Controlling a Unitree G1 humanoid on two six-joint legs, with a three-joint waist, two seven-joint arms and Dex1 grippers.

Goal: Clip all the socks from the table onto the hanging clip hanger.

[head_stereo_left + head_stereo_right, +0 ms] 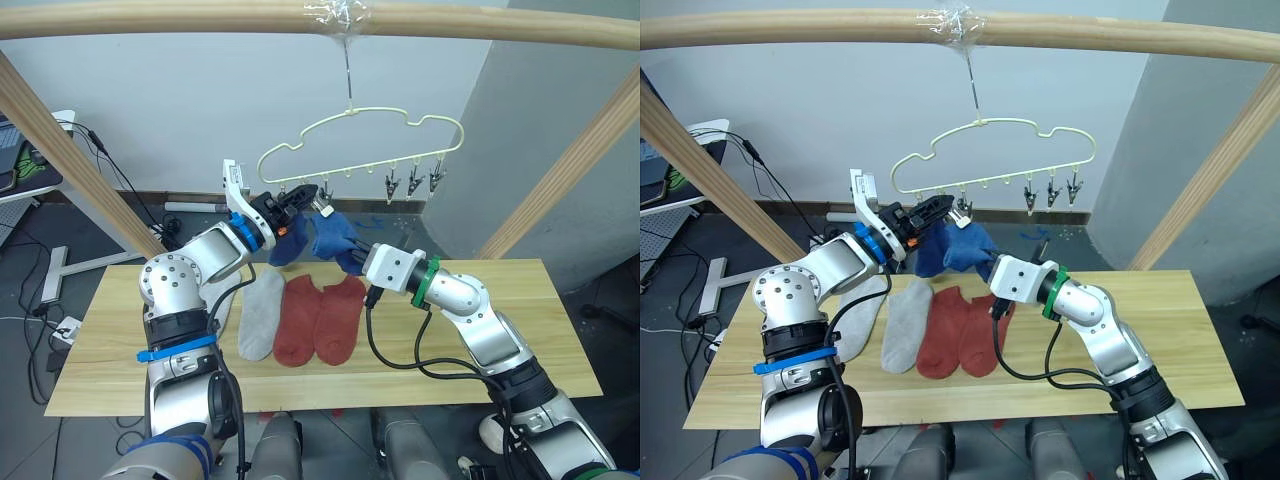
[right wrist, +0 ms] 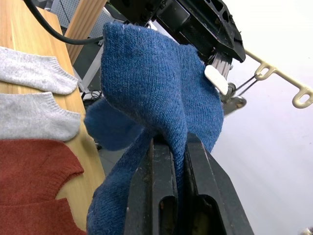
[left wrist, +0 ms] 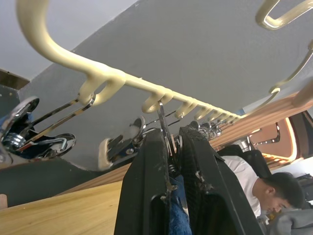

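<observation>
Behind the wooden table (image 1: pixel 520 330), a pale wall is filling the background while the clip hanger (image 1: pixel 360 140) is dangling from the round beam (image 1: pixel 450 22) overhead. My left gripper (image 1: pixel 296 204) is reaching up at the hanger's left end, its fingers pinching a metal clip (image 3: pixel 164 128). My right gripper (image 2: pixel 174 142) is clenching a blue sock (image 2: pixel 161 78) and lifting it toward that clip. A second blue sock (image 1: pixel 284 245) is hanging just left of it, already clipped. Two grey socks (image 1: pixel 262 315) and two rust red socks (image 1: pixel 320 318) are lying side by side on the table's left half.
</observation>
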